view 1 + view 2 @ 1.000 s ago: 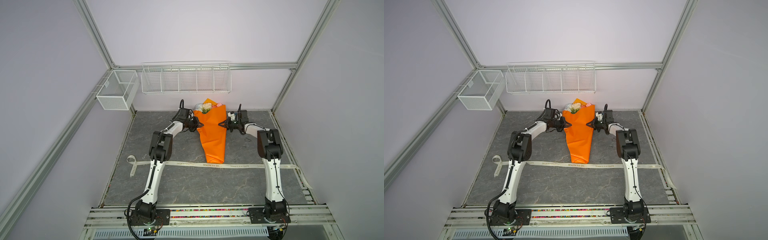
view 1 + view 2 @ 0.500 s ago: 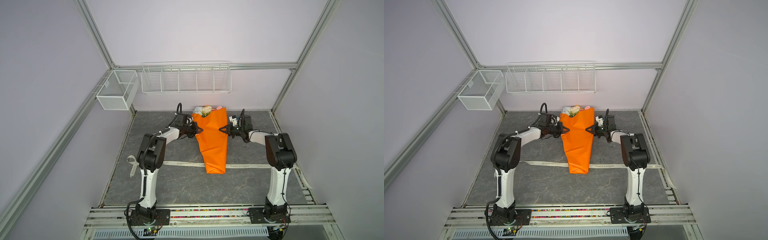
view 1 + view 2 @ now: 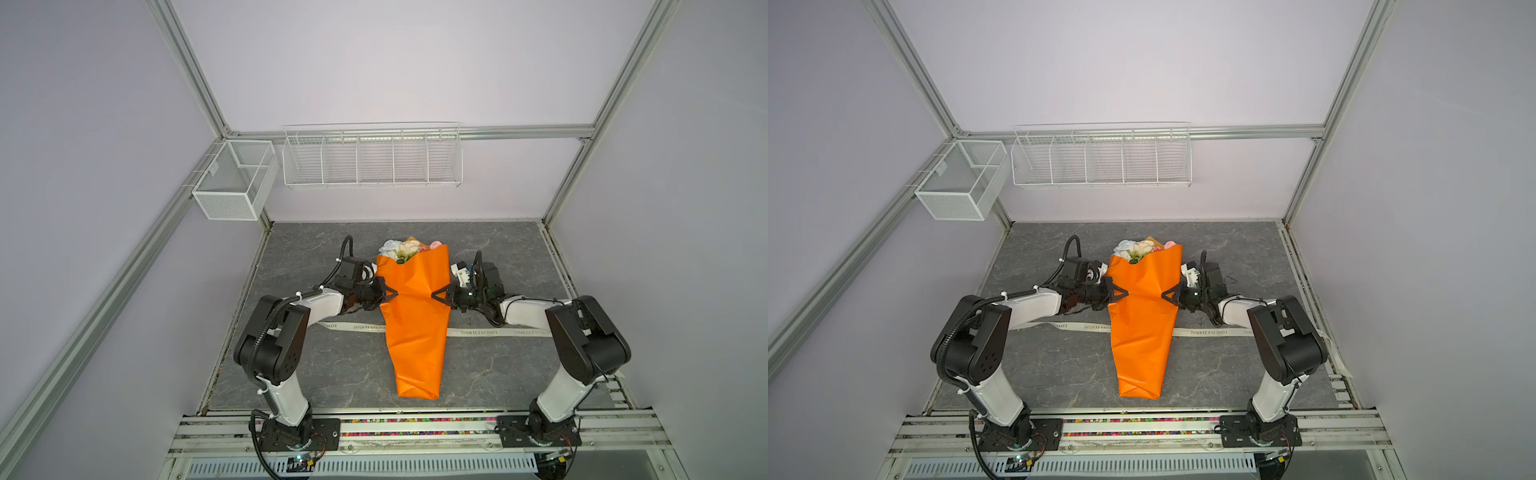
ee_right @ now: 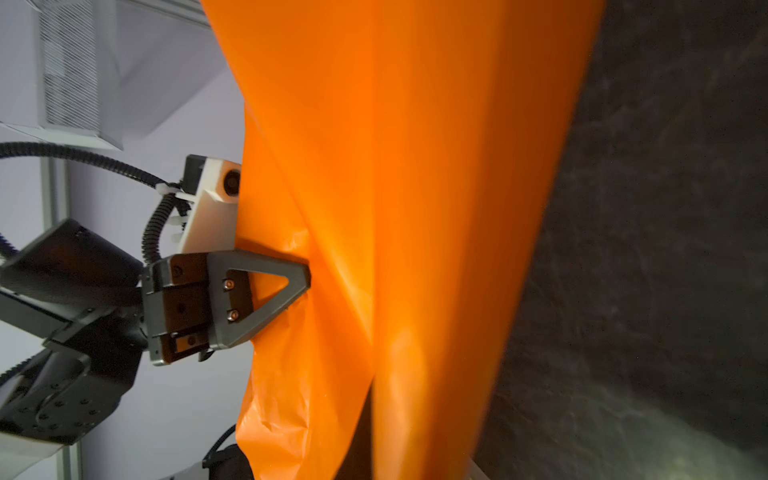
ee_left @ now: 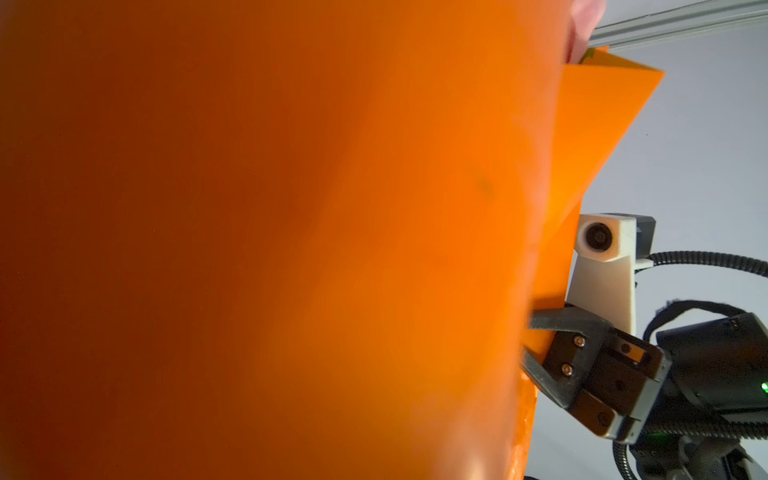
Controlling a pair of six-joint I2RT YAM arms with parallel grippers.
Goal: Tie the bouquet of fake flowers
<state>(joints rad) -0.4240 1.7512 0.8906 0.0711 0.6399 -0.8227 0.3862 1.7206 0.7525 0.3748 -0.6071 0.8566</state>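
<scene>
Both jaws clamping bouquet (image 3: 414, 307) (orange wrap (image 3: 417, 357) edges), long axis front-to-back, blooms toward back wall (image 3: 395, 83)

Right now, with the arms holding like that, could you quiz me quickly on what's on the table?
1. True or false: the left hand and right hand are both shut on the bouquet.
2. The ribbon runs: A) over the bouquet, B) beneath it, C) inside a basket.
3. What peeks from the bouquet's far end?
Key: 1 true; 2 B; 3 flowers.
</scene>
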